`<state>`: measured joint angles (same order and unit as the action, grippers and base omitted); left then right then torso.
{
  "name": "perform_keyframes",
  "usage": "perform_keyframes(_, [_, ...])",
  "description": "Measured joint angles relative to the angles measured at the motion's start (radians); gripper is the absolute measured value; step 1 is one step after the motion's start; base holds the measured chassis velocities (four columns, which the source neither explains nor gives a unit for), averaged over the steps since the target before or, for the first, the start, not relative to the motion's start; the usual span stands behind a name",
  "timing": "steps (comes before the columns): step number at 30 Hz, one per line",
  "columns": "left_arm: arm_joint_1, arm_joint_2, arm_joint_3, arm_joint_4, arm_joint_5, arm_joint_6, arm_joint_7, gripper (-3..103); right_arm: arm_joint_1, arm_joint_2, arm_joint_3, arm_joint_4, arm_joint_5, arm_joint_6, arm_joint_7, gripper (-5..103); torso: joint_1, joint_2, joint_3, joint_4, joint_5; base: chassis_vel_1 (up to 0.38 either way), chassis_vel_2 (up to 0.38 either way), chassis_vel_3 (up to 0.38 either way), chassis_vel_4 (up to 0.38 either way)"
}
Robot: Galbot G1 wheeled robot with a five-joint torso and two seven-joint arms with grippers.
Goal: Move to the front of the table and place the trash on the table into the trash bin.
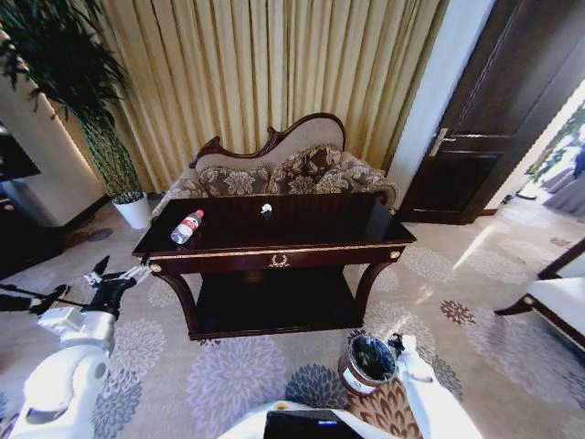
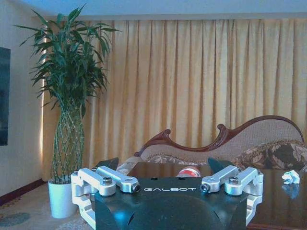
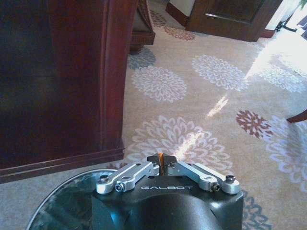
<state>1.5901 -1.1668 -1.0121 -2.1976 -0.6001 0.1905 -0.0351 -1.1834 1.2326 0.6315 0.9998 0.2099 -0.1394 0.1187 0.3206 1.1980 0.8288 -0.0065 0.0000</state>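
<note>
- From the head camera I see the low, long, dark shiny wooden table (image 1: 302, 240) with gold trim right in front of me, and a flowery sofa (image 1: 283, 172) behind it.
- A clear plastic bottle with a red cap and red-white label (image 1: 186, 226) lies on its side near the table's left end.
- A small white crumpled scrap (image 1: 266, 209) sits near the back edge, about the middle, well apart from the bottle.
- The small round dark trash bin (image 1: 368, 362) stands on the flowered carpet (image 1: 228, 375) in front of the table's right leg.
- My left gripper (image 1: 102, 273) hangs beside the table's left front corner, with its fingers spread wide and nothing in them.
- My right gripper (image 1: 397, 345) is just beside the bin's rim (I cannot tell its fingers from here).
- From the left wrist camera, the left gripper (image 2: 165, 165) is open wide and empty, and it points along the tabletop (image 2: 278, 199).
- The bottle (image 2: 189, 172) shows between the two fingertips, farther off, and the white scrap (image 2: 290, 177) sits off to one side.
- A tall green plant in a white pot (image 2: 67, 120) stands by the curtains (image 2: 192, 81).
- From the right wrist camera, the right gripper (image 3: 162, 161) is pinched closed on a small orange scrap (image 3: 161, 160).
- The bin's round rim (image 3: 62, 191) is just under it, beside the table's dark red leg (image 3: 103, 81).
</note>
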Motion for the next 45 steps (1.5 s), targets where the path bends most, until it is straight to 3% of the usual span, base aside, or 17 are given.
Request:
perform_keyframes(1, [0.000, 0.000, 0.002, 0.001, 0.000, 0.000, 0.000, 100, -0.001, 0.005, -0.001, -0.001, -0.001, 0.010, 0.000, 1, 0.000, 0.000, 0.000, 0.0000, -0.0001, 0.000, 0.000, 0.000, 0.000])
perform_keyframes(4, [-0.002, 0.000, 0.003, -0.002, -0.001, 0.000, 0.000, 100, 0.002, 0.014, -0.002, -0.009, -0.011, 0.039, 0.000, 8, 0.000, 0.000, 0.000, 0.0000, 0.0001, 0.000, 0.000, 0.000, 0.000])
perform_keyframes(6, [-0.002, 0.003, 0.004, -0.009, -0.002, 0.000, 0.000, 100, 0.005, 0.019, -0.002, -0.014, -0.014, 0.055, 0.000, 19, 0.000, 0.000, 0.000, 0.0000, -0.0001, 0.000, 0.000, 0.000, 0.000])
perform_keyframes(8, [-0.002, 0.004, 0.004, -0.010, -0.002, 0.001, 0.000, 100, 0.005, 0.022, -0.002, -0.016, -0.015, 0.059, 0.000, 19, 0.000, 0.000, 0.000, 0.0000, 0.0000, 0.000, 0.000, 0.000, 0.000])
perform_keyframes(11, [0.000, 0.005, 0.002, -0.013, -0.005, 0.001, 0.000, 100, 0.007, 0.031, -0.002, -0.023, -0.024, 0.065, 0.000, 35, 0.000, 0.000, 0.000, 0.0000, -0.0002, 0.000, 0.000, 0.000, 0.000])
perform_keyframes(14, [0.002, 0.006, -0.003, -0.016, -0.013, 0.001, 0.000, 100, 0.008, 0.038, -0.002, -0.035, -0.039, 0.069, 0.000, 40, 0.000, 0.000, 0.000, 0.0000, -0.0003, 0.000, 0.000, 0.000, 0.000])
perform_keyframes(16, [0.002, 0.009, -0.013, -0.020, -0.024, 0.002, 0.000, 100, 0.008, 0.043, -0.002, -0.047, -0.052, 0.072, 0.000, 51, 0.000, 0.000, 0.000, -0.0001, 0.0001, 0.000, 0.000, 0.000, 0.000])
perform_keyframes(20, [0.002, 0.011, -0.018, -0.024, -0.028, 0.004, 0.000, 100, 0.009, 0.049, -0.002, -0.046, -0.054, 0.073, 0.000, 62, 0.000, 0.000, 0.000, -0.0001, 0.0001, 0.000, 0.000, 0.000, 0.000])
perform_keyframes(27, [0.006, 0.013, -0.024, -0.035, -0.030, 0.006, 0.000, 100, 0.005, 0.052, 0.001, -0.033, -0.050, 0.072, 0.000, 94, 0.000, 0.000, 0.000, 0.0000, -0.0001, 0.000, 0.000, 0.000, 0.000])
perform_keyframes(36, [0.013, 0.011, -0.026, -0.042, -0.030, 0.006, 0.000, 100, -0.001, 0.050, 0.004, -0.020, -0.038, 0.072, 0.000, 100, 0.000, 0.000, 0.000, -0.0001, 0.0000, 0.000, 0.000, 0.000, 0.000])
perform_keyframes(40, [0.014, 0.010, -0.026, -0.043, -0.030, 0.007, -0.002, 100, -0.022, 0.046, 0.021, 0.127, 0.028, 0.128, 0.000, 100, 0.000, 0.000, 0.000, -0.0002, 0.0003, 0.000, 0.000, 0.000, 0.000])
perform_keyframes(45, [0.013, 0.011, -0.026, -0.040, -0.029, 0.007, -0.003, 100, -0.047, 0.046, 0.058, 0.358, 0.018, 0.183, 0.000, 100, 0.000, 0.000, 0.000, 0.0002, -0.0003, 0.000, 0.000, 0.000, 0.000])
